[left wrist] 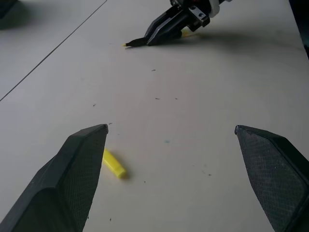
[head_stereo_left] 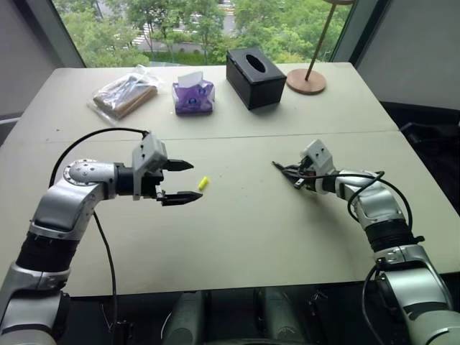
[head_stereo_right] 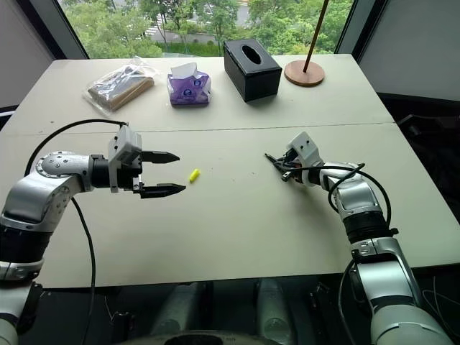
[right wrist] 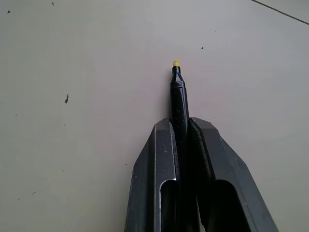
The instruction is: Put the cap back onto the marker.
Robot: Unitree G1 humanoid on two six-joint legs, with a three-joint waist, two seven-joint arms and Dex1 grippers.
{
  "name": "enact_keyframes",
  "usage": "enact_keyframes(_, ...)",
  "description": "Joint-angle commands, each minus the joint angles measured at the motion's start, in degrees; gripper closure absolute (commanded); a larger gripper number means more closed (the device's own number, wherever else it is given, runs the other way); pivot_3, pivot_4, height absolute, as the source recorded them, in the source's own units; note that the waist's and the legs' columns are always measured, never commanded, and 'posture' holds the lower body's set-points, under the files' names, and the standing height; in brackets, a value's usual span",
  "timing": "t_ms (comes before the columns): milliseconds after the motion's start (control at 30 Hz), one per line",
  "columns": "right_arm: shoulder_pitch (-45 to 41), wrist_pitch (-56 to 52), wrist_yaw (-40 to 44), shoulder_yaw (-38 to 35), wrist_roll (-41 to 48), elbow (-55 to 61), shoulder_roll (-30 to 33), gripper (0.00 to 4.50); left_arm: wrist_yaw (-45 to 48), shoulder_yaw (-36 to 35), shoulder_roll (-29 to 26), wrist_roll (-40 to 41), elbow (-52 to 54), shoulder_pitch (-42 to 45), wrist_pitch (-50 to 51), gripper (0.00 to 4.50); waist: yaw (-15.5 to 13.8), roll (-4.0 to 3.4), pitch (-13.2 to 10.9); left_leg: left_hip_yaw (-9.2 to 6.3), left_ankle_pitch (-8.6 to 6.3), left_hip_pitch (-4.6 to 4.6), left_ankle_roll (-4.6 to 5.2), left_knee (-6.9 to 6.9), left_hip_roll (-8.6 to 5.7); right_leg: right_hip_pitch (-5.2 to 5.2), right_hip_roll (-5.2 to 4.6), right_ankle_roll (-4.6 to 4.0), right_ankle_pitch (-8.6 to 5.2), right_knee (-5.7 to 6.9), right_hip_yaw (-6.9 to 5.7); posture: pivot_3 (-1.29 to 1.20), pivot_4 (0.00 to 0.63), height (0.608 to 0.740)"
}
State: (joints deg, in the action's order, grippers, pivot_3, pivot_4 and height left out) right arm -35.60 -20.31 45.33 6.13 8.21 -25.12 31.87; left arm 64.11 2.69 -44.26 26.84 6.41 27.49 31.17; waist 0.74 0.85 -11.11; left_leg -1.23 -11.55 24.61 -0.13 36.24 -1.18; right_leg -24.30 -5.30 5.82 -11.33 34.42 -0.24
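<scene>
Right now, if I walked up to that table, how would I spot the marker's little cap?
Look at the pale table, near side, just past the open left gripper. The cap lies there loose: a tiny bright yellow cylinder, unlike the long black marker clamped in the right gripper.

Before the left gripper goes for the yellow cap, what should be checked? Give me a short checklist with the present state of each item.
1. Right gripper shut on the marker: ok.
2. Marker tip bare and pointing out past the fingers: ok.
3. Left gripper open wide enough for the cap: ok.
4. Cap lying loose on the table, nothing touching it: ok.
5. Cap centred between the left fingers: not ok, it lies close to one finger.
6. Which end of the cap is the open one: cannot tell.
</scene>
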Motion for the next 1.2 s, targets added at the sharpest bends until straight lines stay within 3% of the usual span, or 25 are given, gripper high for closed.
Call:
enact_keyframes(33,-0.1,1.2,0.5,1.0,-3.0,2.9,2.2,4.47,-4.6,-3.6,1.3,-0.1,-0.1,-0.5,-0.1,0.10,-0.1,-0.01,0.0,0.00,0.00,-0.01,0.00,0.00,0.00,0.00,0.00,0.00,0.00,0.00,0.01,0.00,0.150,0.740)
enact_keyframes(333,1.8,-4.9,9.2,1.2,-1.9,23.9,11.1,4.47,-15.9,-5.1,6.3,-5.0,-3.5,-4.8,-2.8,0.10,-0.1,-0.02,0.0,0.03,0.00,-0.01,0.00,-0.02,0.03,-0.04,0.02,0.01,0.00,0.02,0.04,0.00,0.150,0.740)
enact_keyframes(533,3.8,-10.1,9.1,0.4,-0.2,33.5,11.9,4.47,-24.6,-4.3,13.5,-8.7,-3.7,-9.7,-5.7,0.10,-0.2,-0.02,0.0,0.02,-0.01,-0.01,-0.01,-0.02,0.07,-0.04,-0.02,0.00,0.00,0.00,0.05,0.00,0.150,0.740)
enact_keyframes(833,6.8,-13.6,6.0,0.3,0.9,39.1,10.6,4.47,-36.2,-4.2,23.4,-12.2,0.6,-14.2,-7.6,0.10,-0.4,0.00,0.0,0.00,-0.01,-0.01,-0.02,-0.01,0.09,-0.02,-0.15,0.00,0.00,0.00,0.05,0.00,0.150,0.740)
enact_keyframes(1200,8.4,-16.8,7.7,-1.0,4.2,44.6,13.1,4.47,-36.2,-1.5,25.4,-14.3,1.4,-17.3,-11.5,0.10,-0.4,0.00,0.0,0.02,-0.02,-0.01,-0.02,-0.02,0.09,-0.02,-0.14,-0.01,-0.01,-0.03,0.04,0.00,0.150,0.740)
